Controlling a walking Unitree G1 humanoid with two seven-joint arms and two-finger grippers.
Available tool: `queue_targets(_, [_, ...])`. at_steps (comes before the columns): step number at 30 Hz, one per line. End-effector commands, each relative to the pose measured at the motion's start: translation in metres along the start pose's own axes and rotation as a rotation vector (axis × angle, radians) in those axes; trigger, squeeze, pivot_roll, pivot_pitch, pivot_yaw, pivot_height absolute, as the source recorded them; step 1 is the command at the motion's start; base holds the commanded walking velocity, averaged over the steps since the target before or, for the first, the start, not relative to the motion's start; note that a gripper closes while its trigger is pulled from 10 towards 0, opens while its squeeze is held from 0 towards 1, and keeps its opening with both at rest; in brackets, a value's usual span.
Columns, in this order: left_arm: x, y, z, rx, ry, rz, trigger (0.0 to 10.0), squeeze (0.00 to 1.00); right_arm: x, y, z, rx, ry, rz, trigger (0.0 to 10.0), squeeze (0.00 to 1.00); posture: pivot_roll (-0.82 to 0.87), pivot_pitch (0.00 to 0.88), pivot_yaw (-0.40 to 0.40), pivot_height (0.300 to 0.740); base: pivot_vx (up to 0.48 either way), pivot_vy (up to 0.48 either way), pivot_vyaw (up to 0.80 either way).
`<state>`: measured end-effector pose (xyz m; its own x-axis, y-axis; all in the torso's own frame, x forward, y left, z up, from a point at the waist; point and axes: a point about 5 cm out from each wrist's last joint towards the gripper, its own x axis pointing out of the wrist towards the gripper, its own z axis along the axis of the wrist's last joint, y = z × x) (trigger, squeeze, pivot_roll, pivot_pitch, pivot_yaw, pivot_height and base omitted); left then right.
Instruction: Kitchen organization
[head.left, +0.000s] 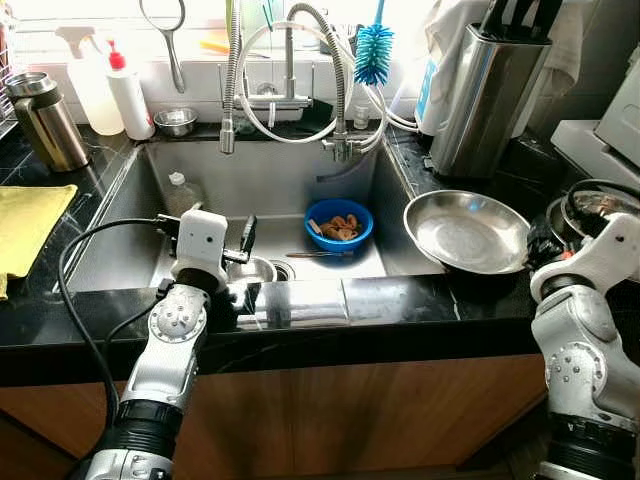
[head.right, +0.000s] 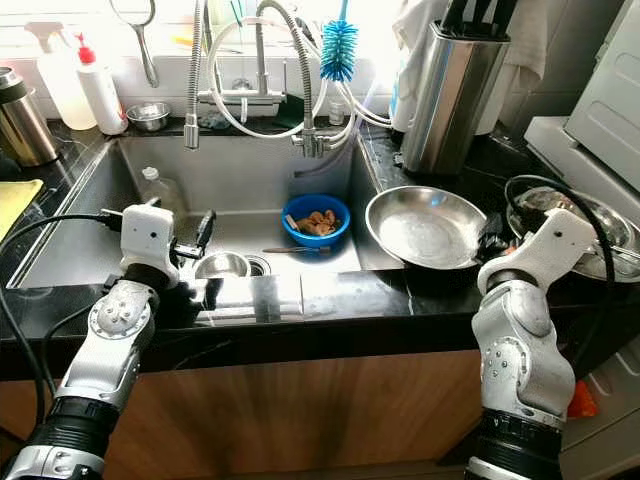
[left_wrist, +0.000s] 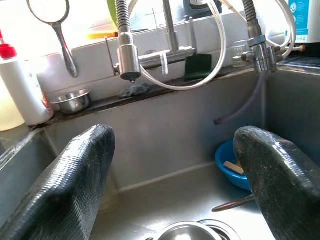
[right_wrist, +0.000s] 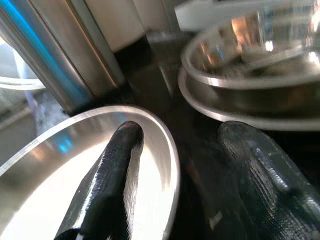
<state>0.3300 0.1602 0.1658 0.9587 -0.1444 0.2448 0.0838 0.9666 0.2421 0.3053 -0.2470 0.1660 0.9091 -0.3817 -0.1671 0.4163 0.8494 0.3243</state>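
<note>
Steel plate rim between spread fingers of right gripper; left gripper wide, empty, over sink.

A home kitchen: steel sink with faucet, black counter, knife block.

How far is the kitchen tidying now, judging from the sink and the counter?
Early. Nothing looks put away yet. The right gripper, open, straddles the rim of the steel plate on the counter. The left gripper is open over the sink. The blue bowl with scraps and a small steel bowl remain inside.
</note>
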Motion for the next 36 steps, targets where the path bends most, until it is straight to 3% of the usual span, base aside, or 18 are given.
queue_targets(1, [0.002,-0.001,0.001,0.015,0.003,-0.014,10.0,0.00,0.001,-0.004,-0.005,0.025,0.046,-0.023,10.0,0.00,-0.03,0.037,-0.027,0.740,0.000,0.000,0.00])
queue_targets(2, [0.002,-0.002,0.001,0.017,0.002,-0.018,10.0,0.00,0.001,-0.002,-0.006,0.025,0.049,-0.009,10.0,0.72,-0.03,0.037,-0.027,0.740,0.000,0.000,0.00])
queue_targets(4, [0.002,-0.002,0.001,0.018,0.002,-0.020,10.0,0.00,0.001,-0.001,-0.006,0.026,0.051,0.000,10.0,0.72,-0.03,0.037,-0.027,0.740,0.000,0.000,0.00])
queue_targets(5, [0.002,-0.002,0.001,0.020,0.002,-0.024,10.0,0.00,0.001,0.001,-0.006,0.024,0.057,0.009,10.0,1.00,-0.03,0.037,-0.027,0.740,0.000,0.000,0.00])
queue_targets(8, [0.002,-0.003,0.001,0.024,0.003,-0.031,10.0,0.00,0.003,0.002,-0.007,0.000,0.076,-0.002,10.0,0.99,-0.03,0.037,-0.027,0.740,0.000,0.000,0.00])
queue_targets(9, [0.002,-0.004,0.001,0.026,0.002,-0.034,10.0,0.00,0.004,0.002,-0.008,-0.002,0.080,-0.007,10.0,0.00,-0.03,0.036,-0.027,0.740,0.000,0.000,0.00])
queue_targets(17, [0.003,-0.004,0.001,0.036,0.003,-0.042,10.0,0.00,0.007,0.007,-0.004,-0.018,0.087,0.009,10.0,0.00,-0.02,0.035,-0.027,0.740,0.000,0.000,0.00])
queue_targets(20, [0.003,-0.005,0.002,0.037,0.002,-0.043,10.0,0.00,0.009,0.007,-0.004,-0.083,0.091,0.003,10.0,0.00,-0.02,0.035,-0.027,0.740,0.000,0.000,0.00])
queue_targets(36, [0.003,-0.008,0.003,0.073,-0.006,-0.069,10.0,0.00,0.012,0.019,-0.014,-0.176,0.150,0.071,10.0,0.00,-0.02,0.027,-0.029,0.740,0.000,0.000,0.00])
